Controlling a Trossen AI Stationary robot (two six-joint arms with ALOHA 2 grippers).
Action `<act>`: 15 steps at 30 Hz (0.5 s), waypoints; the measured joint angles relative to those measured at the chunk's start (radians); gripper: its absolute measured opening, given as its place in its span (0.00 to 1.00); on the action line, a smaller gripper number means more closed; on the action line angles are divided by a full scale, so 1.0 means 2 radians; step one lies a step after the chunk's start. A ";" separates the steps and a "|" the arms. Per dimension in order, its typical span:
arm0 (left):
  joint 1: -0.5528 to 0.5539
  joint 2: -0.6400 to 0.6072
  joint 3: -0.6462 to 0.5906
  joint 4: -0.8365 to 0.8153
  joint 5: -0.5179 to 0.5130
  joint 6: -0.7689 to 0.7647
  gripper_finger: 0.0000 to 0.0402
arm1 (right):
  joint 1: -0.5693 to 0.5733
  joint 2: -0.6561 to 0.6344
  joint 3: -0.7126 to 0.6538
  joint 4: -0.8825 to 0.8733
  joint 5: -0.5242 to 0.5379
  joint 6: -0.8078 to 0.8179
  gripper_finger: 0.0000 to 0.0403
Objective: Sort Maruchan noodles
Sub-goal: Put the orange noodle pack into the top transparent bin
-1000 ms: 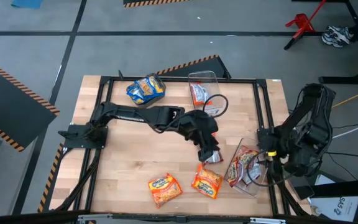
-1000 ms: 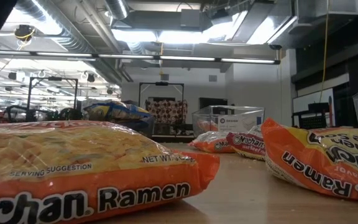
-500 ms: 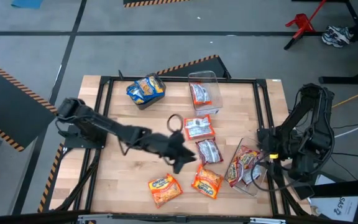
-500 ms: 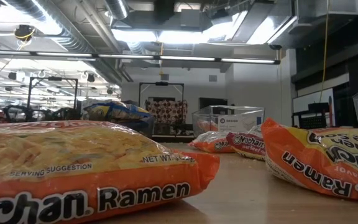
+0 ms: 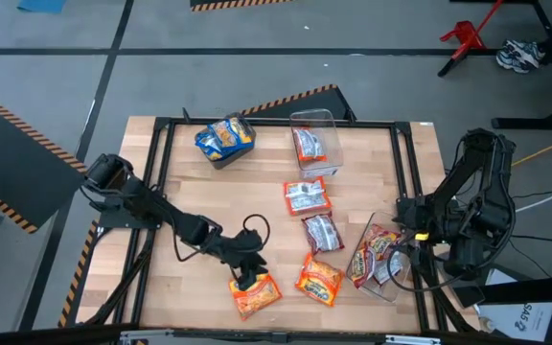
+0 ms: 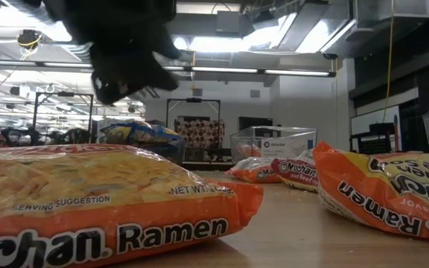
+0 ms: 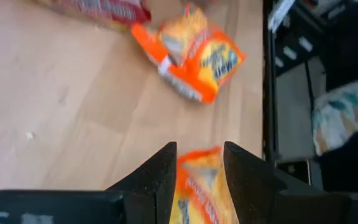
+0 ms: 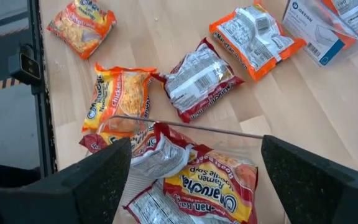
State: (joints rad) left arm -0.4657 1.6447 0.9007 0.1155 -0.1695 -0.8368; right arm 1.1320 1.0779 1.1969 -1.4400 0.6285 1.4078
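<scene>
- Right now your left gripper (image 5: 244,278) hangs directly over the near-left orange packet (image 5: 254,293), at the table's (image 5: 190,287) front edge.
- In the left wrist view the packet shows in the gap between the two fingers (image 7: 160,180); its long axis seems to run along the gap, not across it, so a straight drop should straddle it.
- Those fingers stand moderately apart and hold nothing; whether they touch the wrapper yet, you cannot tell.
- Just right lies a second orange packet (image 5: 319,279), apart from the first; keep the fingers clear of it.
- Farther back, an orange-and-silver packet and a dark-red-and-silver one (image 5: 307,198) lie loose mid-table, blue-and-yellow packets (image 5: 225,136) sit at the back left, and a clear bin (image 5: 316,120) holds one packet.
- Your right gripper (image 8: 191,180) waits at the right edge above another clear bin (image 5: 394,278) holding several packets, fingers spread wide and empty. The left arm is much the nearer.
</scene>
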 joint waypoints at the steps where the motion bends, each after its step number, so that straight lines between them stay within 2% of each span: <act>1: 0.000 0.000 -0.004 0.000 0.009 0.000 0.31 | 0.000 0.000 0.000 0.000 0.001 0.000 0.86; 6: 0.000 0.000 -0.022 0.006 0.038 0.000 0.34 | 0.000 0.000 0.000 0.000 0.014 0.000 0.86; 15: 0.000 0.000 -0.043 0.019 0.043 -0.002 0.51 | 0.000 0.000 0.000 0.000 0.022 0.001 0.86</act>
State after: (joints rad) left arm -0.4652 1.6447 0.8139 0.1531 -0.0837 -0.8398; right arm 1.1320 1.0779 1.1969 -1.4406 0.6735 1.4094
